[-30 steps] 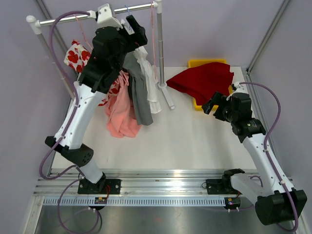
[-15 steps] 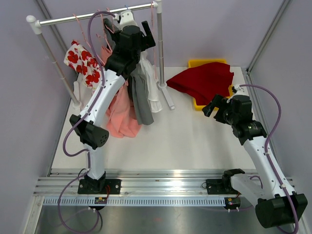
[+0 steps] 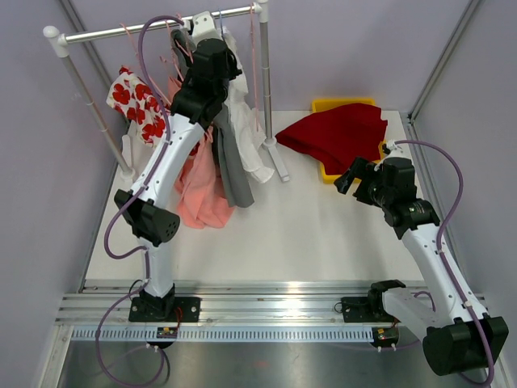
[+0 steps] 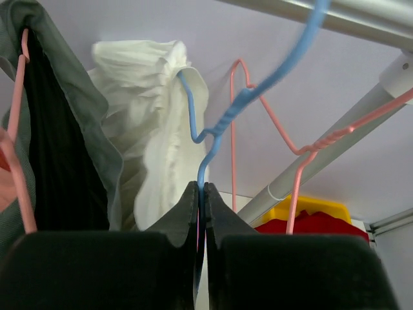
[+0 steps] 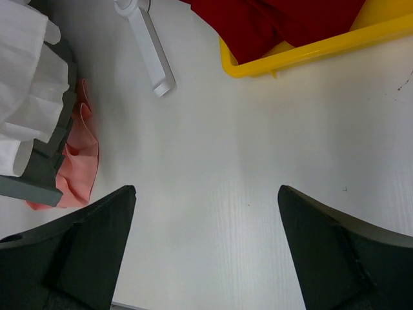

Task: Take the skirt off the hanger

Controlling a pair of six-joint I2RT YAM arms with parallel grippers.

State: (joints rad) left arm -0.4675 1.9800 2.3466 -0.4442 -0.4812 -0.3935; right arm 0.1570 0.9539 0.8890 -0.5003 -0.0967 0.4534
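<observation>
A white pleated skirt (image 4: 155, 129) hangs from a thin blue wire hanger (image 4: 213, 132) hooked over the metal rail (image 3: 121, 31). My left gripper (image 4: 201, 194) is raised to just under the rail, shut on the blue hanger's wire below its twisted neck. From above, the left gripper (image 3: 212, 44) sits among the hanging clothes, with the white skirt (image 3: 246, 129) draped below it. My right gripper (image 5: 206, 188) hovers open over bare table, right of the rack's foot, holding nothing; it shows from above as right gripper (image 3: 349, 174).
A grey skirt (image 4: 71, 116), a pink garment (image 3: 198, 190) and a red-hearts garment (image 3: 133, 101) hang on the same rail. Empty pink hangers (image 4: 239, 97) hang beside the blue one. A yellow bin (image 3: 331, 105) holds red cloth (image 3: 339, 133). The rack's white foot (image 5: 150, 45) lies on the table.
My left arm moved down near the rail, and its jaws went from wide open to shut on the blue hanger. The right arm stayed still.
</observation>
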